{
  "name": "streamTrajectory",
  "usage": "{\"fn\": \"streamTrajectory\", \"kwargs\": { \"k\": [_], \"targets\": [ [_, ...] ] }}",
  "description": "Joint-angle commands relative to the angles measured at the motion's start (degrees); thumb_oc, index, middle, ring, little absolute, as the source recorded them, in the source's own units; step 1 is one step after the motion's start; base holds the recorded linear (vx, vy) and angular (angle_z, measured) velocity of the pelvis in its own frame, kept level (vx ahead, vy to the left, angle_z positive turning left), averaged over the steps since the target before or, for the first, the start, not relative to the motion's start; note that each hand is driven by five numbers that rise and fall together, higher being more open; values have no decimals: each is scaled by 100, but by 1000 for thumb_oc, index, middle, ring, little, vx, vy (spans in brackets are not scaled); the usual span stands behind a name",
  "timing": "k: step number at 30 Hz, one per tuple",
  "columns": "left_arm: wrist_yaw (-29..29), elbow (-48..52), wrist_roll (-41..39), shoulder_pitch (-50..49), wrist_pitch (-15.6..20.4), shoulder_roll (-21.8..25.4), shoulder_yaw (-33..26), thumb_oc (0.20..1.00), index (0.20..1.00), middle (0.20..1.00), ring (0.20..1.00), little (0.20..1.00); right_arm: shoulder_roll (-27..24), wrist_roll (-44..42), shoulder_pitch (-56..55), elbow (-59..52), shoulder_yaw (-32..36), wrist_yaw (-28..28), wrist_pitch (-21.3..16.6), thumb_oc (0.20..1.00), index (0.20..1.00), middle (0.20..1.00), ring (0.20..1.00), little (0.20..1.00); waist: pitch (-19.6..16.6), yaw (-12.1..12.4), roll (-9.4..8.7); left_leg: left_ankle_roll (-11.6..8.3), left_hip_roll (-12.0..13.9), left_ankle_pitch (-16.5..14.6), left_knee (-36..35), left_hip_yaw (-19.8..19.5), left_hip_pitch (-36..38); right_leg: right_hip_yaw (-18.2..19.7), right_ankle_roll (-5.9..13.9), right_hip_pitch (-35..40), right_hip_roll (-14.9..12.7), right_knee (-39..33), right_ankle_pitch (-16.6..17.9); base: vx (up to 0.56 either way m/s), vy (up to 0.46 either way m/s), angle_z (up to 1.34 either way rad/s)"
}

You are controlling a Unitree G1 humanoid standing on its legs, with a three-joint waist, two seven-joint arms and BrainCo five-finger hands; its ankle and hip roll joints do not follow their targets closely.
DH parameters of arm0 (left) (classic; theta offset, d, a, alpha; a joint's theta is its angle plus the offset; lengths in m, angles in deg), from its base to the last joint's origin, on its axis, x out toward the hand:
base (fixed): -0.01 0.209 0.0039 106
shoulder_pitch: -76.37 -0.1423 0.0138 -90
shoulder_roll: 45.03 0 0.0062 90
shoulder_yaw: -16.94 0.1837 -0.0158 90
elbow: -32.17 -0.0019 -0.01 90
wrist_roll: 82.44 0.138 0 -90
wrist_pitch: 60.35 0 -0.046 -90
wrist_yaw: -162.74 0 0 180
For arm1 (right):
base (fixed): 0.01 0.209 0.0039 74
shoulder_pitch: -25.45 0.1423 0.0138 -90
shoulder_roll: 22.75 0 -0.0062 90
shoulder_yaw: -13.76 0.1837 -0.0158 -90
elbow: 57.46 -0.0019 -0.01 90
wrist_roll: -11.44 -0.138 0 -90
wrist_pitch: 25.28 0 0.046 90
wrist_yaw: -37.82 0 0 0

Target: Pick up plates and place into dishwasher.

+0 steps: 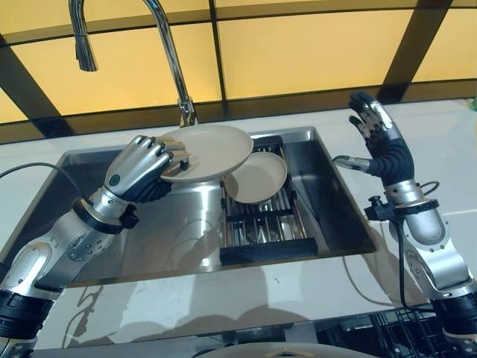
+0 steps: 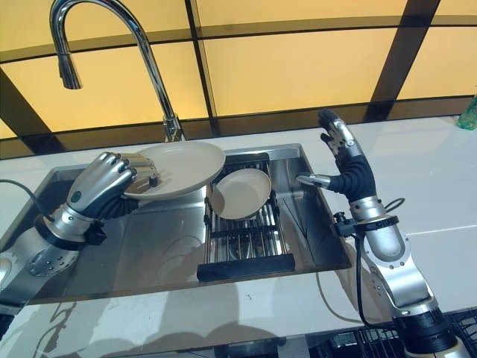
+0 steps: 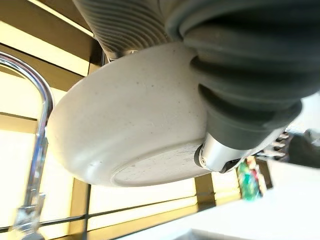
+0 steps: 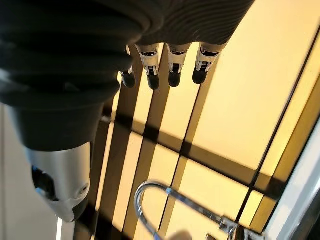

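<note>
Near us the dishwasher rack waits below the table; our left hand clamps the large plate above the sink, right hand splayed empty; we should keep it level past the second plate

Counter: I see a pale worktop running along the amber-panelled wall, with a steel sink set into it.
Faucet: a tall chrome gooseneck rises from the counter's back edge, just behind the sink's middle.
Rack: a dark wire rack lies in the sink's right part, reaching toward its front wall.
Small plate: a beige plate leans tilted on the rack's back end.
Far right corner: I make out a green object, too cropped to identify.
</note>
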Motion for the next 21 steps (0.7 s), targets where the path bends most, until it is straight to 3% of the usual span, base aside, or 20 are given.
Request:
{"fn": "streamTrajectory", "kwargs": {
  "k": [1,4,5,10,17,21],
  "targets": [
    [883,308,-1532,802,240,-58,31,200,200,200,200,200,-333,110,597,-500,-156,391,-365,1000,1000,1000,1000,1000,-433,116,-225,-151,75,-409,9,-98,-97,-206,597,-147,-403,25,-153,-34,-17,2],
    [1651,549,-2311,901,281,-176,133,200,200,200,200,200,-382,163,754,-564,-252,681,-411,1000,1000,1000,1000,1000,-441,131,-228,-157,76,-411,9,-107,-88,-206,590,-130,-392,25,-156,-12,-6,1],
    [1882,687,-2559,1054,129,-234,311,200,200,200,200,200,-463,153,959,-627,-412,752,-358,1000,1000,1000,1000,1000,-462,131,-241,-157,72,-414,9,-109,-80,-202,589,-119,-387,25,-158,0,0,0],
    [2273,795,-3083,1395,-39,-285,544,200,200,200,200,200,-634,62,1347,-804,-708,1171,-364,1000,1000,1000,1000,1000,-494,127,-267,-149,64,-423,9,-106,-53,-178,579,-92,-373,25,-167,0,0,0],
    [2676,999,-3647,1553,-318,-494,787,200,200,200,200,200,-589,246,1712,-1112,-1033,1162,-354,1000,1000,1000,1000,1000,-521,134,-279,-118,47,-438,9,-121,-11,-107,565,-71,-349,25,-171,0,0,0],
    [2808,1075,-3949,1626,-296,-524,873,200,200,200,200,200,-617,188,1874,-1156,-1156,1286,-324,1000,1000,1000,1000,1000,-530,126,-276,-104,37,-441,9,-121,-2,-52,561,-69,-340,25,-172,0,0,0]
  ]
}}
